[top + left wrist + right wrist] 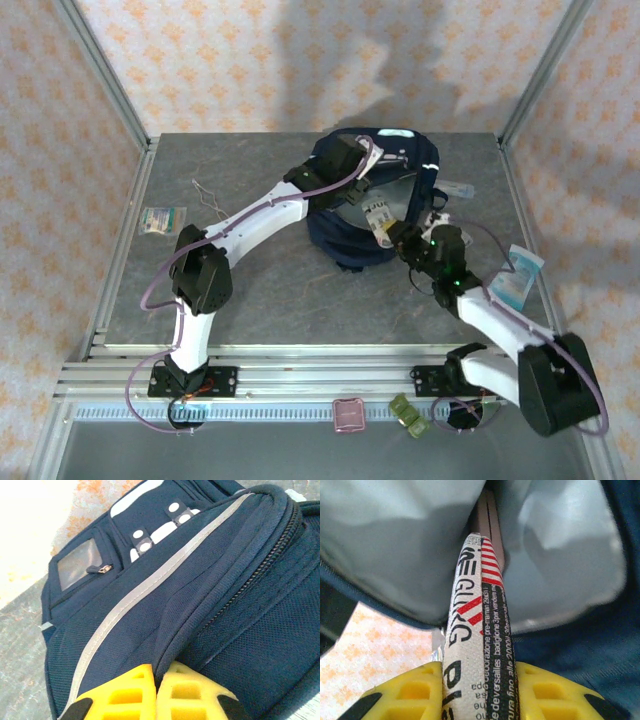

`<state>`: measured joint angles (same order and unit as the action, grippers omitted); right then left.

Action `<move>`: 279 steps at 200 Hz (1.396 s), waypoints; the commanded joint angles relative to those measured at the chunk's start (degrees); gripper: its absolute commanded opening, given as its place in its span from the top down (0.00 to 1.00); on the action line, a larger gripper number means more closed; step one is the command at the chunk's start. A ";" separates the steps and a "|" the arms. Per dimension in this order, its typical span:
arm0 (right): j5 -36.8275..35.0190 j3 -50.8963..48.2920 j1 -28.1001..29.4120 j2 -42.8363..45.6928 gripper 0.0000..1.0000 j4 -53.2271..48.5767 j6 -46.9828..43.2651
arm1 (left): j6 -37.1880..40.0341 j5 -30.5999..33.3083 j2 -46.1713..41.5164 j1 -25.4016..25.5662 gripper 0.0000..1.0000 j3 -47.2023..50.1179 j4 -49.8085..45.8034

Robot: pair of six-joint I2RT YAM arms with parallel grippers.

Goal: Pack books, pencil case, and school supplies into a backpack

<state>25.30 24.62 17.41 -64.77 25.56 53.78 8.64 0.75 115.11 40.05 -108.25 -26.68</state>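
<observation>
The right gripper (479, 692) is clenched on the white printed packet (477, 605), whose far end reaches into the mouth of the backpack (345, 252), between folds of pale lining. The right arm rises bent from its base toward the bag. The left gripper (159, 682) is closed tight on a fold of backpack fabric, its arm stretched to the far rim. The packet's near end is cut off by the picture edge.

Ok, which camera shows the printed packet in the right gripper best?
Right wrist view: white printed packet centred, lettering legible, pinched by the right gripper. Top external shows it tiny, over the backpack.
</observation>
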 commanded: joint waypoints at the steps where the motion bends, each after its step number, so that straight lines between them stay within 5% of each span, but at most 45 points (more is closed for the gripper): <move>1: -5.12 3.88 0.25 -6.37 0.82 12.52 3.24 | -5.40 -0.92 -3.95 1.40 1.00 -3.42 2.41; 26: -11.38 6.31 0.44 -14.72 0.81 18.89 5.54 | -7.63 -1.72 -4.63 2.39 1.00 -1.75 2.73; 57: -10.42 14.42 0.88 -28.45 0.77 24.58 7.25 | -9.92 -2.92 -4.24 3.33 1.00 -2.33 2.70; 103: -5.81 28.47 1.21 -41.07 0.49 15.45 7.07 | -12.94 -3.47 -2.93 3.54 1.00 -3.99 1.09; 168: -4.40 12.09 1.41 -15.09 0.34 -3.63 -3.43 | -17.61 -6.18 -4.92 3.49 0.95 0.44 4.63; 187: -5.89 8.65 1.46 -6.72 0.34 -9.05 -6.12 | -19.45 -7.20 -5.42 3.54 0.83 2.57 6.51; 217: -8.69 6.08 1.46 2.46 0.36 -17.07 -7.75 | -22.79 -7.82 -9.20 3.40 0.47 6.67 9.00; 243: -12.67 3.25 1.42 7.99 0.39 -21.83 -6.82 | -26.85 -5.41 -14.62 1.53 0.37 15.40 13.53; 279: -16.69 -0.17 1.40 11.27 0.41 -23.11 -6.05 | -37.15 -5.35 -17.36 -8.07 0.28 26.46 16.54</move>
<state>13.30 26.33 18.61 -54.81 5.21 48.14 -19.77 -5.58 97.47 38.70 -87.61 -13.65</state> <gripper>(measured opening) 0.596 0.706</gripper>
